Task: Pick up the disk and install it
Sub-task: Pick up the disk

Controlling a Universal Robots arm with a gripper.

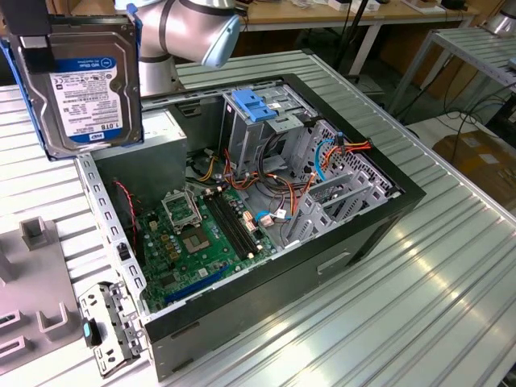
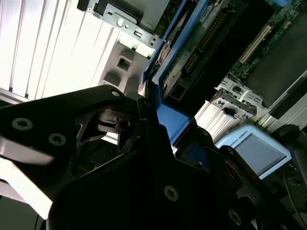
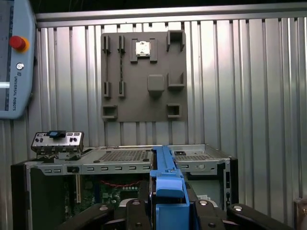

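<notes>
The disk [image 1: 89, 85], a grey metal drive with a white and blue label and a blue rail frame, hangs upright in the air at the exterior view's upper left, above and beside the open computer case [image 1: 355, 234]. My gripper [image 1: 38, 48] is shut on its upper edge. In the first wrist view the disk's blue rail [image 3: 168, 189] shows edge-on between my black fingers [image 3: 135, 211], with the case below. The second wrist view has the blue rail [image 2: 175, 120] running out of my gripper [image 2: 158, 143].
Inside the case are a green motherboard [image 1: 201, 234], a drive cage with a blue bracket [image 1: 254, 105], orange and blue cables [image 1: 322, 161] and a grey power-supply box [image 1: 165, 133]. A grey fixture plate [image 3: 144, 76] lies to the left of the case in the exterior view, on the ribbed metal table [image 1: 419, 298]. A teach pendant [image 3: 14, 57] lies nearby.
</notes>
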